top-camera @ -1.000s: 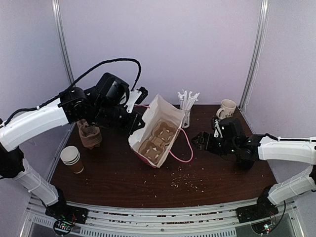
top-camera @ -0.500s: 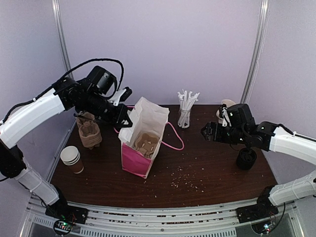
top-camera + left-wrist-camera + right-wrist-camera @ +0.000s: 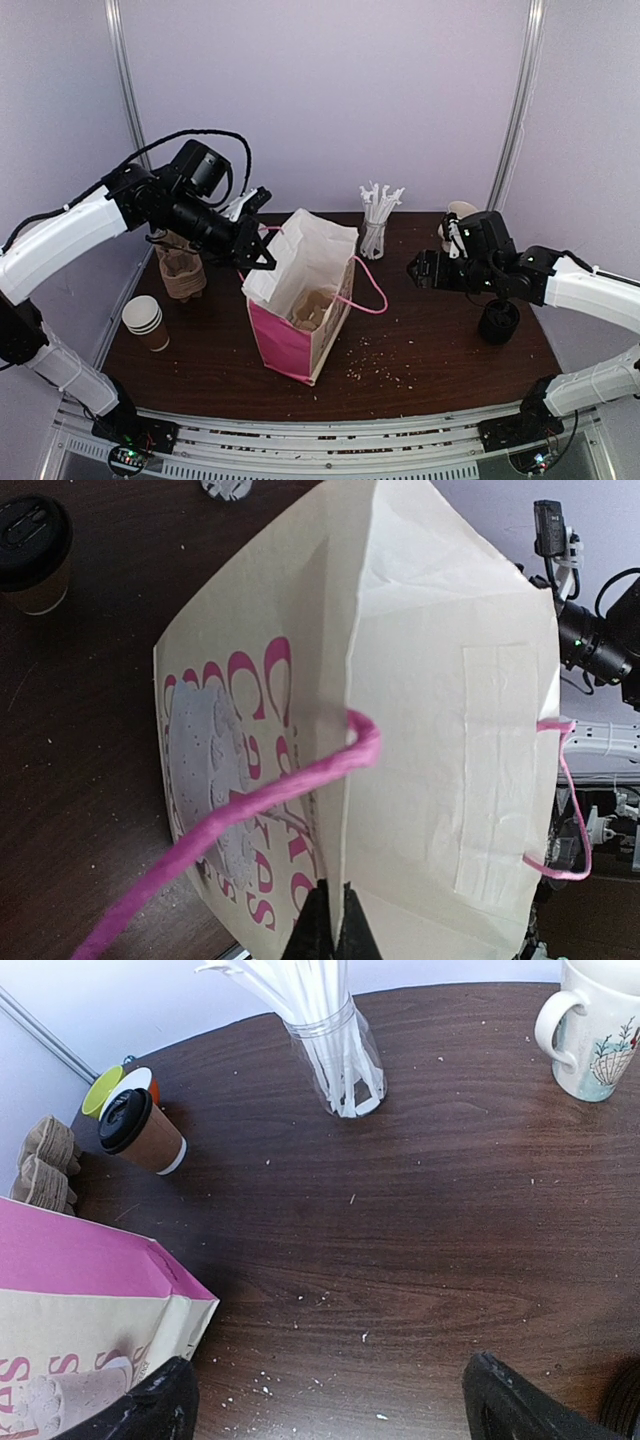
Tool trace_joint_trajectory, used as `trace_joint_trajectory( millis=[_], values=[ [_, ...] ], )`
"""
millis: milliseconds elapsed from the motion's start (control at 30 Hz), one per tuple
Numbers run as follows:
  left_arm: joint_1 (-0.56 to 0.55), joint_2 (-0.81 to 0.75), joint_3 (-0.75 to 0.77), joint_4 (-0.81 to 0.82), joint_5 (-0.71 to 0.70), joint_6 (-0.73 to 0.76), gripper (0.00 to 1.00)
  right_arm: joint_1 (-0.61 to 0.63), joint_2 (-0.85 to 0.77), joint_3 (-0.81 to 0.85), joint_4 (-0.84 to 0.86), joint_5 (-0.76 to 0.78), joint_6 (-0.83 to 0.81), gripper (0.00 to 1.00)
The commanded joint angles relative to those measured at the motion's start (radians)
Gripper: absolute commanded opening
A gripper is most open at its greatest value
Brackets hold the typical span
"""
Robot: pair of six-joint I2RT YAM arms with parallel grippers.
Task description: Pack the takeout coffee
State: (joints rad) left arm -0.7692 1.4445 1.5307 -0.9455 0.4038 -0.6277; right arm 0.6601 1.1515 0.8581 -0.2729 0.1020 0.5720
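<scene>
Left arm: comes in from the left with its elbow raised. The forearm slopes down to the far-left top corner of the paper bag (image 3: 290,345).
Left gripper (image 3: 328,908): fingers pinched together on the bag's top rim at a fold. The near pink handle (image 3: 250,805) runs just beside them.
Right arm: stretched low across the table to the right of the bag, with its wrist turned toward the bag.
Right gripper (image 3: 330,1375): fingers spread wide with only bare table between them, well apart from the bag.
Paper bag: one, white with pink sides, standing upright with its mouth open.
Cup carrier (image 3: 312,308): one, cardboard, down inside the bag.
Takeout coffee (image 3: 140,1132): one, upright with its black lid on. It stands on the table (image 3: 430,350) behind and to the left of the bag, well apart from it, and neither gripper touches it. In the top view the left arm hides it.
Spare carriers (image 3: 182,272): one stack, left of the bag. How many it holds cannot be told.
Lidless cups (image 3: 147,322): one stack, further left of the bag and nearer the front edge.
Black lids (image 3: 498,322): one stack, well to the right of the bag.
Straw glass (image 3: 335,1060): one, full of white straws, behind the bag to its right.
Mug (image 3: 600,1035): one, pale, farther right of the bag than the glass.
</scene>
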Motion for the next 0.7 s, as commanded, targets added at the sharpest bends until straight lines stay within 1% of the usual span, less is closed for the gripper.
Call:
trace_joint_trajectory(
  millis=[0, 100, 233, 333, 500, 533, 567, 667],
  values=[
    [0.004, -0.016, -0.037, 0.059, 0.069, -0.011, 0.00, -0.010, -0.004, 0.031, -0.052, 0.035, -0.020, 0.94],
    [0.004, -0.032, -0.072, 0.091, 0.088, -0.021, 0.00, -0.010, -0.010, 0.027, -0.050, 0.032, -0.016, 0.95],
    [0.004, -0.042, -0.105, 0.091, 0.067, -0.017, 0.22, -0.010, -0.005, 0.031, -0.047, 0.030, -0.014, 0.95],
    [0.004, -0.051, -0.112, 0.087, 0.038, -0.014, 0.46, -0.009, 0.000, 0.040, -0.053, 0.030, -0.013, 0.95],
    [0.004, -0.067, -0.059, 0.035, -0.035, 0.008, 0.75, -0.011, -0.005, 0.060, -0.073, 0.045, -0.016, 0.95],
    [0.004, -0.073, -0.034, 0.020, -0.062, 0.016, 0.91, -0.011, -0.007, 0.064, -0.077, 0.048, -0.017, 0.95],
    [0.004, -0.082, -0.015, 0.005, -0.091, 0.021, 0.97, -0.011, -0.007, 0.068, -0.080, 0.051, -0.019, 0.95],
    [0.005, -0.103, 0.028, -0.039, -0.171, 0.043, 0.98, -0.011, -0.006, 0.086, -0.089, 0.057, -0.023, 0.95]
  ],
)
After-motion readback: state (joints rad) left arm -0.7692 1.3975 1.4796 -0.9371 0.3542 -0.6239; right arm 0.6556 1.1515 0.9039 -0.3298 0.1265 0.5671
